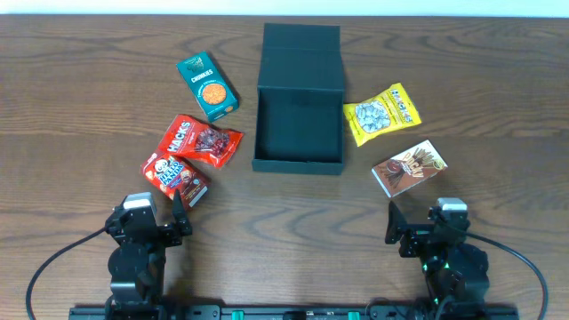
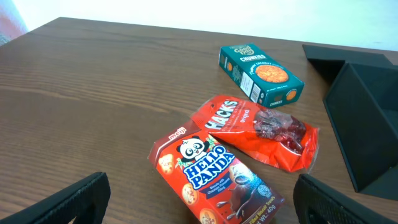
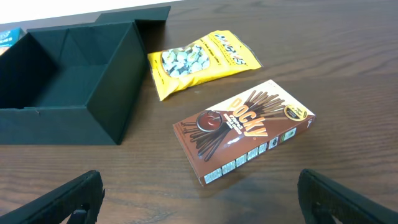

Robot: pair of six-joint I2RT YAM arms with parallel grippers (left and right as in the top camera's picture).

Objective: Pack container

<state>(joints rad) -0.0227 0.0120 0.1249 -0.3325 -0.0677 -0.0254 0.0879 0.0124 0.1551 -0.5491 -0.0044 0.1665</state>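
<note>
The dark teal-green container (image 1: 299,160) stands open and empty at the table's middle back, its flap lid (image 1: 302,44) laid back; it also shows in the left wrist view (image 2: 367,118) and the right wrist view (image 3: 109,99). Left of it lie a teal cookie packet (image 1: 208,87), a red Hacks bag (image 1: 202,141) and a red Hello Panda box (image 1: 176,176). Right of it lie a yellow snack bag (image 1: 382,114) and a brown Pocky box (image 1: 409,167). My left gripper (image 1: 176,216) is open just short of the Hello Panda box (image 2: 211,177). My right gripper (image 1: 404,227) is open just short of the Pocky box (image 3: 245,127).
The wooden table (image 1: 498,107) extends left and right of the snacks. Black cables curve from both grippers outward and down to the front edge (image 1: 53,267).
</note>
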